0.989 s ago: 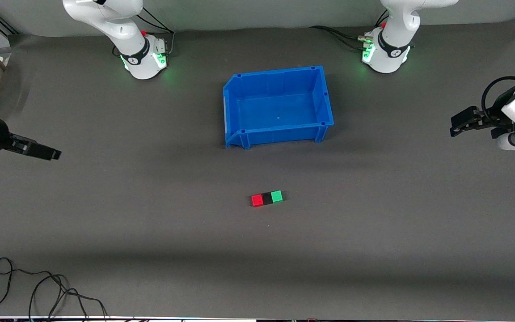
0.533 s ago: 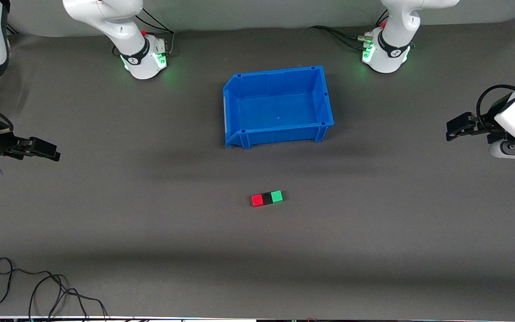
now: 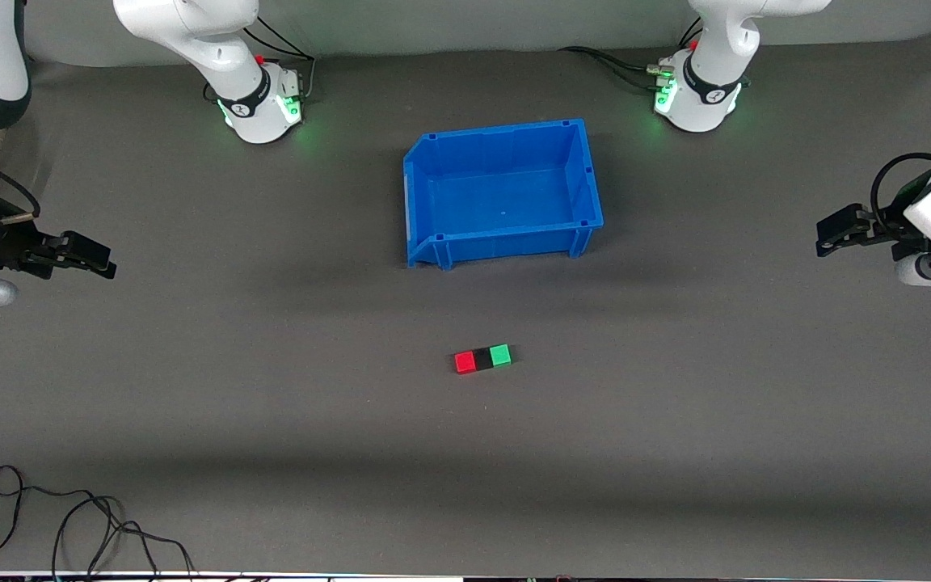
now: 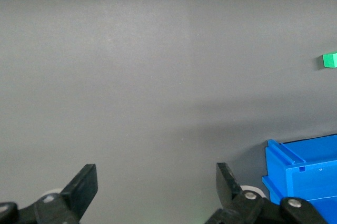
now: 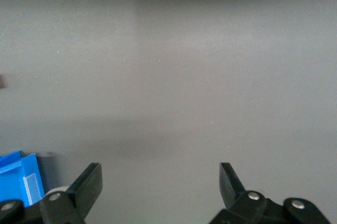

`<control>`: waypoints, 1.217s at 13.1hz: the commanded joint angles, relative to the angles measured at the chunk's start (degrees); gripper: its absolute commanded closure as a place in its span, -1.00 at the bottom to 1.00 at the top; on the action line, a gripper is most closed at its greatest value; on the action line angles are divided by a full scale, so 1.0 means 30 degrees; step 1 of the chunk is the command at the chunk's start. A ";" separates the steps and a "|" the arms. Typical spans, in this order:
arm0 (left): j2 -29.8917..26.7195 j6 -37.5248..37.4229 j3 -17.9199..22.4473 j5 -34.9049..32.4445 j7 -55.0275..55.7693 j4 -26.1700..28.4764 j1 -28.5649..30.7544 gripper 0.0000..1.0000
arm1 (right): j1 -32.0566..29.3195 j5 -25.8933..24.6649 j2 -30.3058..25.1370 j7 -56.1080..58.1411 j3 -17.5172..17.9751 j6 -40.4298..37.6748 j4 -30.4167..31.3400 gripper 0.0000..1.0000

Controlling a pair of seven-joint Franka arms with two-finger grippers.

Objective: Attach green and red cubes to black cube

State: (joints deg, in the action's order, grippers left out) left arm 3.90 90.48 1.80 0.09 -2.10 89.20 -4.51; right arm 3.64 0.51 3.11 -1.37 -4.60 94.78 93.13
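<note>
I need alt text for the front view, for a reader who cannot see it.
A red cube, black cube and green cube sit joined in one row on the grey table, nearer the camera than the empty blue bin. The left claw and right claw hang open over the table's two ends.

Red cube (image 3: 465, 362), black cube (image 3: 482, 358), green cube (image 3: 500, 354), apparently touching in one row on table
</note>
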 commanded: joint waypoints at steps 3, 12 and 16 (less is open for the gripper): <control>-0.0244 -0.0481 0.0250 -0.0351 -0.0354 -0.0086 -0.0285 -1.00 | -0.2061 -0.0024 -0.0743 -0.0333 0.2061 -0.0507 0.0538 -0.97; -0.0156 -0.0833 0.0250 -0.0380 -0.0764 -0.0232 -0.0343 -1.00 | -0.1945 -0.0022 -0.0862 -0.0365 0.2179 -0.1535 0.0393 -0.98; -0.0127 -0.0745 0.0250 -0.0381 -0.0764 -0.0261 -0.0344 -1.00 | -0.1886 -0.0022 -0.0597 -0.0336 0.2120 -0.1448 0.0304 -0.99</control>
State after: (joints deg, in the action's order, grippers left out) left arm 3.83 89.38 1.82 0.03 -3.55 89.20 -4.56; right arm -1.71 0.52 1.83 -2.09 1.36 90.87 93.73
